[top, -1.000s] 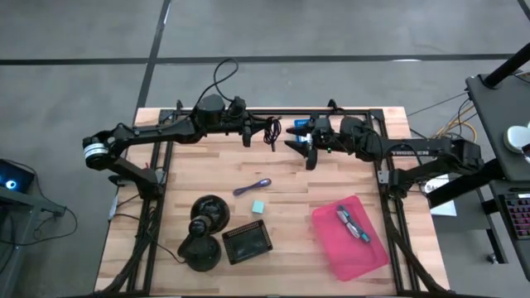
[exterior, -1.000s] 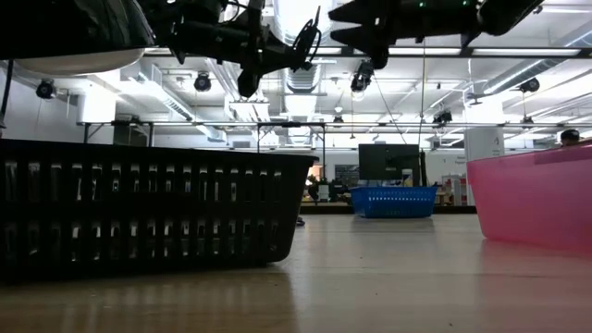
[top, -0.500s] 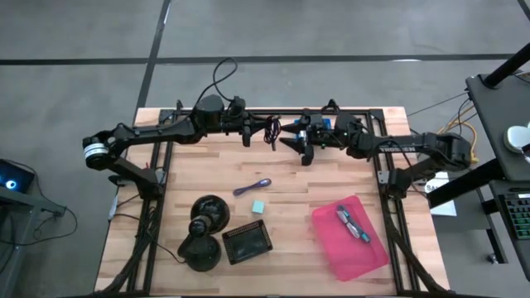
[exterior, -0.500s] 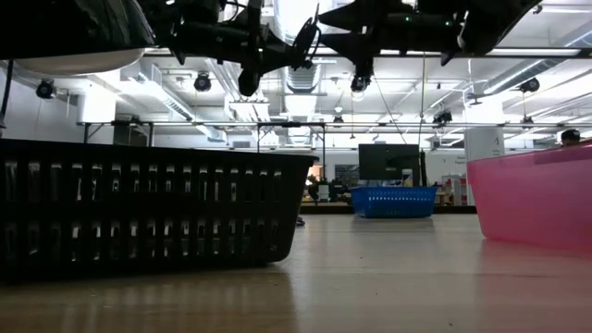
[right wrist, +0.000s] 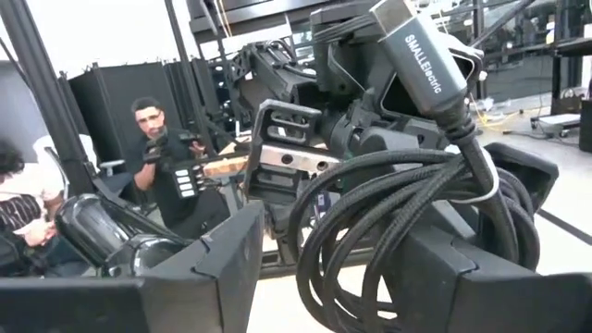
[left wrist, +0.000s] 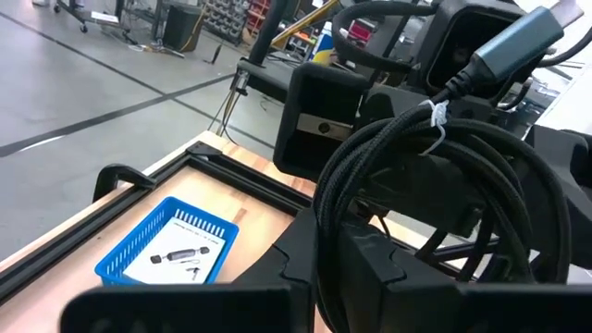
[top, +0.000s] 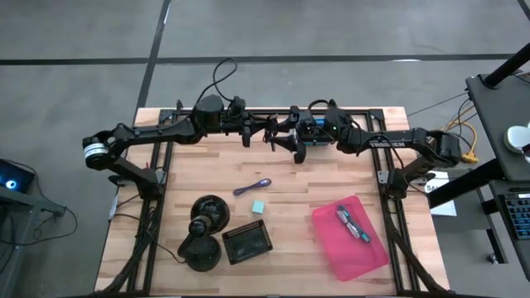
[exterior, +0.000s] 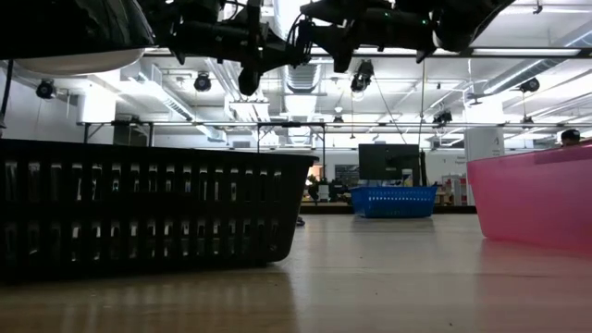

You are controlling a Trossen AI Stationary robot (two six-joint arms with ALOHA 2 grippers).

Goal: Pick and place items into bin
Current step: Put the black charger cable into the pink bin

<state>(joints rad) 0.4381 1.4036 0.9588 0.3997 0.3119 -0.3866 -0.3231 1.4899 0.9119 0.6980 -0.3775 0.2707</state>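
You had the left pincer (top: 263, 132) clenched on the coiled black cable (top: 271, 131), the right pincer (top: 286, 136) spread around that cable.

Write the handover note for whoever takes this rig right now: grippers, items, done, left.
Left gripper: shut on the coiled black cable, held in the air over the table's far edge.
Right gripper: open, fingers on either side of that cable, mid-handover.
Done: teal-handled tool lies in the pink bin.
Left: purple pen and pale teal cube still on the table; the cable, once passed across.
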